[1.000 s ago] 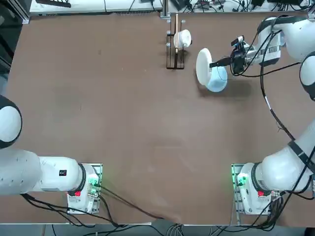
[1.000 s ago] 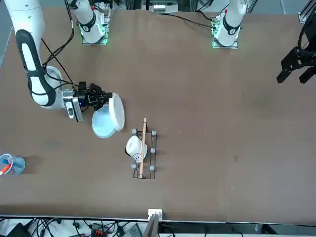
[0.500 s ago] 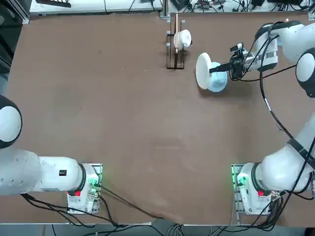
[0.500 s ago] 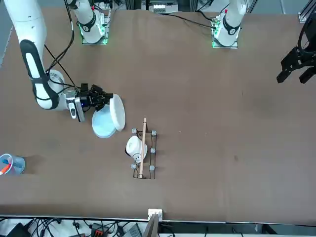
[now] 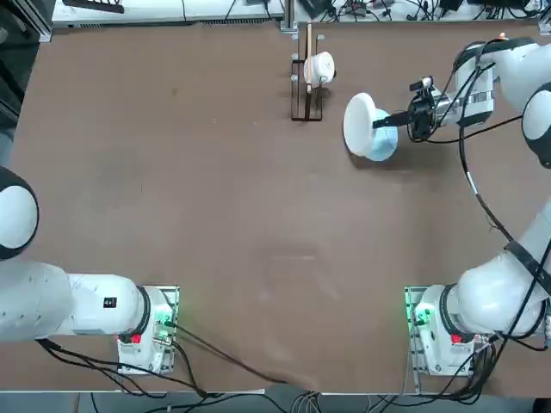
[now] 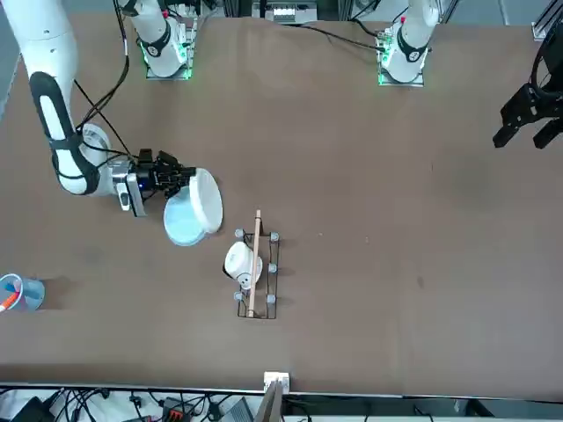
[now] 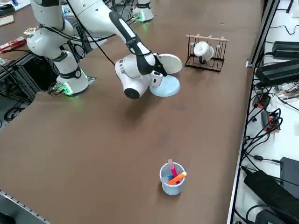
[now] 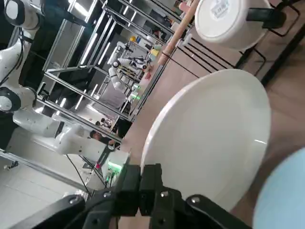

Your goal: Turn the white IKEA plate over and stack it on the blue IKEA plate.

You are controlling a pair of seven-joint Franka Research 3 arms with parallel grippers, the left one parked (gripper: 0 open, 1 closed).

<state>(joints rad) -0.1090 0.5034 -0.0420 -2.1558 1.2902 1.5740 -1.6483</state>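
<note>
The white IKEA plate (image 5: pixel 360 125) stands tilted on its edge, held by its rim in my right gripper (image 5: pixel 379 121), which is shut on it. Its lower edge hangs over the far side of the blue IKEA plate (image 5: pixel 383 146), which lies flat on the table. In the front view the white plate (image 6: pixel 205 200) leans above the blue plate (image 6: pixel 180 225), with the gripper (image 6: pixel 186 182) at its rim. The wrist view shows the white plate (image 8: pixel 214 143) pinched between the dark fingers (image 8: pixel 145 183), with the blue plate (image 8: pixel 282 195) blurred at the corner.
A wooden and wire rack (image 5: pixel 306 86) holding a small white cup (image 5: pixel 320 67) stands close beside the plates. A translucent blue cup (image 7: pixel 172 178) with orange and pink items sits near the table's right edge. Cables run along that edge.
My right wrist has shifted slightly and turned, and the white plate has tilted a little further over the blue plate. The blue plate has not moved.
</note>
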